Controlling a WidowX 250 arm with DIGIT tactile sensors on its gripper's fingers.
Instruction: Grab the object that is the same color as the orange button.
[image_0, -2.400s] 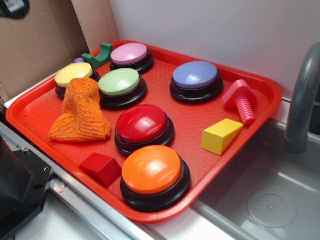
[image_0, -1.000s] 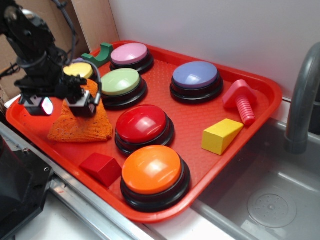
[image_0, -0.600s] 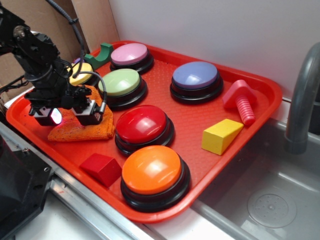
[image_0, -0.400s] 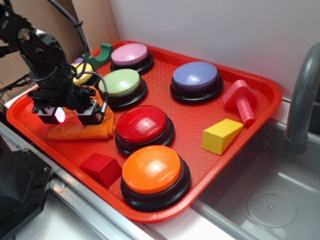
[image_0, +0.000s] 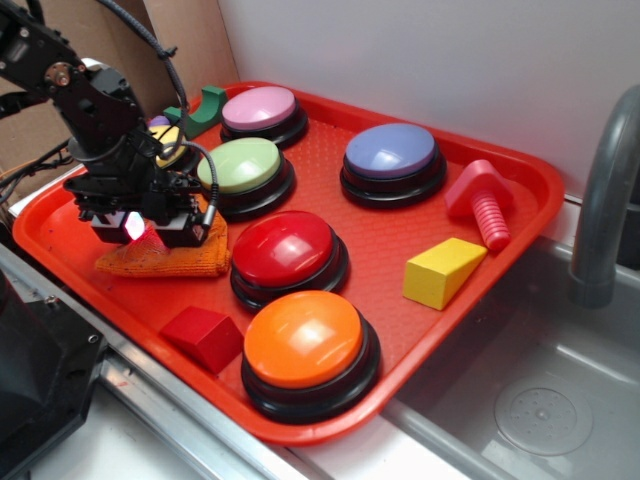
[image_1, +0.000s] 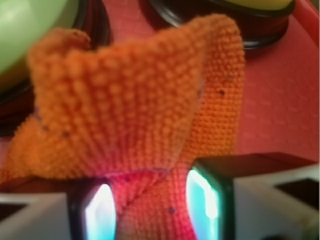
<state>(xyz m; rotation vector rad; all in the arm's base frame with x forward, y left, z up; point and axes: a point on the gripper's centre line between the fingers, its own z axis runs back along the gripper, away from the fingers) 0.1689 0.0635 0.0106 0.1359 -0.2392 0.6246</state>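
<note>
Gripper: the gripper is down at the left edge of the tray, its two fingers pinching a raised fold of the orange rag; in the wrist view the gripper has the cloth bunched up between the lit pads.
Orange rag: the orange rag lies on the tray's left side, just beside the green button and the red button, its nubby weave puckered into a ridge where it is gripped.
Tray: the red tray holds everything, and its right corner sits by the sink.
Yellow button: the yellow button is at the far left edge, mostly hidden behind the arm.
Red wedge: the red wedge block rests at the near edge, just left of the orange button.
Green button: the green button stands behind the rag.
Red button: the red button sits mid-tray.
Orange button: the orange button stands at the near edge, apart from the rag.
Pink button: the pink button is at the far edge.
Purple button: the purple button is right of centre, toward the far edge.
</note>
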